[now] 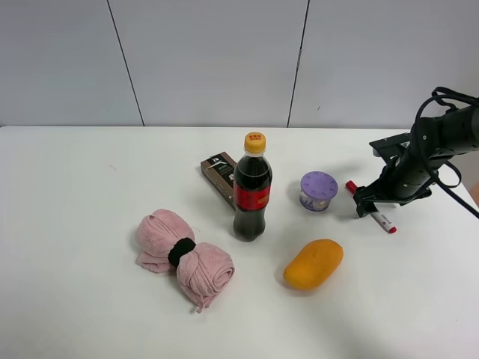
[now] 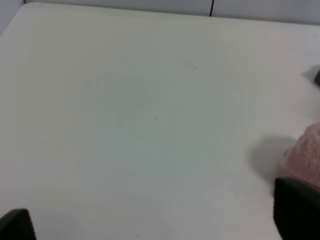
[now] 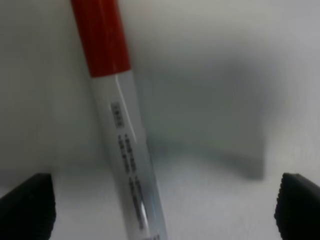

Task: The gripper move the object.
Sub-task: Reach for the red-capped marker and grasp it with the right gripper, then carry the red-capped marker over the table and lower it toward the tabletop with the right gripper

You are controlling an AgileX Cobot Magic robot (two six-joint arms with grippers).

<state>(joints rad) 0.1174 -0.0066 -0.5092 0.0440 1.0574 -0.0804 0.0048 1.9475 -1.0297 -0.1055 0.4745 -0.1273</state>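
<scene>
The marker pen [image 1: 383, 221] is slim and white with a red cap. It lies flat on the white table [image 1: 75, 187] at the right, and the right gripper [image 1: 368, 205] partly covers it from above. In the right wrist view the marker [image 3: 125, 155] lies between the two black fingertips [image 3: 27, 202], nearer one of them. The right gripper [image 3: 162, 210] is open and low over the pen, not closed on it. The left gripper [image 2: 155, 225] is open and empty over bare table; it is out of the exterior high view.
A cola bottle [image 1: 252, 191] stands mid-table with a dark brown box [image 1: 219, 173] behind it. A purple lidded cup [image 1: 318, 191] sits just left of the marker. A mango [image 1: 313, 263] and a rolled pink towel [image 1: 183, 256] lie nearer the front; the towel [image 2: 305, 155] also shows in the left wrist view.
</scene>
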